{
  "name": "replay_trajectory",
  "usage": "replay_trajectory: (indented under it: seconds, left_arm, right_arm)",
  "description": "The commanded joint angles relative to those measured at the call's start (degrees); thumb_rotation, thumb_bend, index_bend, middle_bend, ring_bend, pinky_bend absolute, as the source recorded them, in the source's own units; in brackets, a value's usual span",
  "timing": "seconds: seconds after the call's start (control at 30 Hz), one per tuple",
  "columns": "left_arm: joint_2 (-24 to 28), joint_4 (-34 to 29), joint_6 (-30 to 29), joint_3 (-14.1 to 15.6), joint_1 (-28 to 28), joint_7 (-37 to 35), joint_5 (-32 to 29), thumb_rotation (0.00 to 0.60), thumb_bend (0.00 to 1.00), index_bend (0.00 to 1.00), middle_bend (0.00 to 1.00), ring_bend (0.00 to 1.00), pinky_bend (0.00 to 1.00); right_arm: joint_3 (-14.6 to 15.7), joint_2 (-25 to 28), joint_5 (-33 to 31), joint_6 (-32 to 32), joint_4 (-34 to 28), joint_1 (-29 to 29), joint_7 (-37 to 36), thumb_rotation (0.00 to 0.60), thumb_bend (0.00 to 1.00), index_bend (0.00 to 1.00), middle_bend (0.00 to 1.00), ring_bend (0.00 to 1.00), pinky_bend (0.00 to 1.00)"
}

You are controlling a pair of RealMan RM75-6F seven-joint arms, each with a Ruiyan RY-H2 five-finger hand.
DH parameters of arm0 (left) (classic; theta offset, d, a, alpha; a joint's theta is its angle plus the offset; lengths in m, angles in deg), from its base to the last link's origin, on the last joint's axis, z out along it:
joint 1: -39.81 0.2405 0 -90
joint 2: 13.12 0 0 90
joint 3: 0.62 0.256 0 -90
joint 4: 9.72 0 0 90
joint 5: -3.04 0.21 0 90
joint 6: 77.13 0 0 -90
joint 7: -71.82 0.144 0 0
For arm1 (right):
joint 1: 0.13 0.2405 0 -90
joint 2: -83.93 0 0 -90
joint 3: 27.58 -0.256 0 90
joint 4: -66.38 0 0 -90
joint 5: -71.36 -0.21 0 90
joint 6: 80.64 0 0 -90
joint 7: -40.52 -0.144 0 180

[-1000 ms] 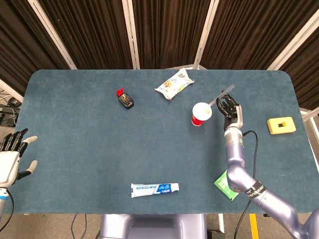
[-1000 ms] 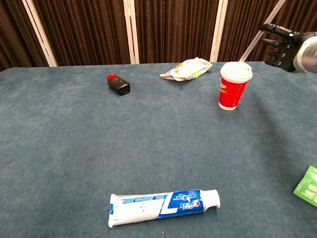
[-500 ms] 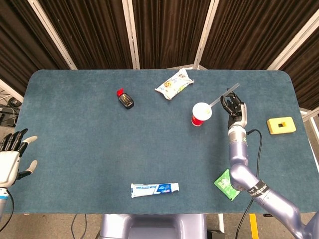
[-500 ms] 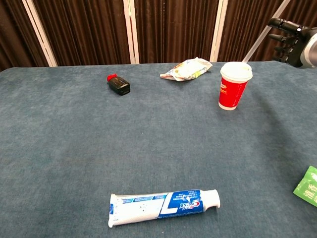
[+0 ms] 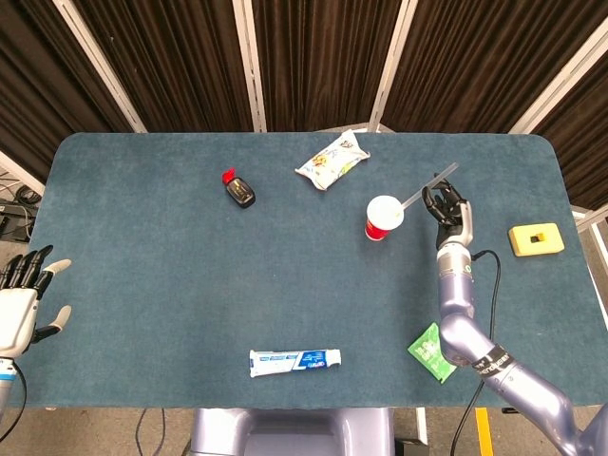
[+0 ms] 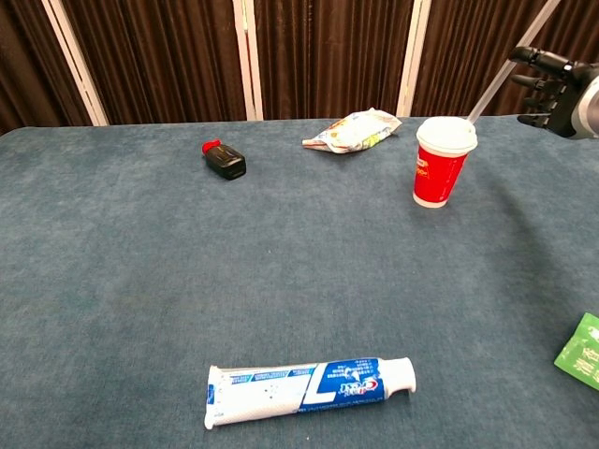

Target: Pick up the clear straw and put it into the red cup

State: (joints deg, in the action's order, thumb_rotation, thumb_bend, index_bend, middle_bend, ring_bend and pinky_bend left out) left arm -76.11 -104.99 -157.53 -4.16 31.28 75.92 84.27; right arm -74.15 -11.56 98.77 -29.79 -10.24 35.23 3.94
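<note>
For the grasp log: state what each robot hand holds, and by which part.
Right robot hand holds the clear straw around its middle. Left robot hand holds nothing.

open cloth around red cup (image 5: 384,218), snack bag (image 5: 332,159) behind it

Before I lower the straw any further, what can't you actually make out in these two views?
- Whether the straw tip is inside the red cup: too thin in the head view, the rim hides it in the chest view.
- Green packet: cut by the chest view's right edge; the right arm partly covers it in the head view.
</note>
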Motion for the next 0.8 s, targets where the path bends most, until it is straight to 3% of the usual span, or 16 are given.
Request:
replay_trajectory:
  seconds: [0.03,0.37,0.63,0.8]
  left_arm:
    - [0.0,0.0,0.0,0.0,0.0,0.0,0.0,0.600,0.38,0.20,0.00,0.00,0.00]
    - [0.0,0.0,0.0,0.0,0.0,0.0,0.0,0.600,0.38,0.20,0.00,0.00,0.00]
    - [0.0,0.0,0.0,0.0,0.0,-0.1,0.1,0.600,0.38,0.20,0.00,0.00,0.00]
    - [0.0,0.0,0.0,0.0,0.0,-0.1,0.1,0.600,0.38,0.20,0.00,0.00,0.00]
  right_arm:
    - [0.1,0.0,0.2,-0.3,0.3,0.0,-0.1,0.600,0.37,0.60,0.15,0.00,0.00]
    - [1.6,-0.3,2.1,-1.1,0.0,-0.7,-0.1,0.600,0.30,0.59,0.15,0.00,0.00]
    - [2.3,-0.3,4.6,-2.4,-0.4,-1.3,-1.3,0.600,0.27,0.51,0.13,0.00,0.00]
    - [2.6,0.1,5.4,-3.3,-0.6,-1.6,-1.6,0.600,0.22,0.37,0.10,0.00,0.00]
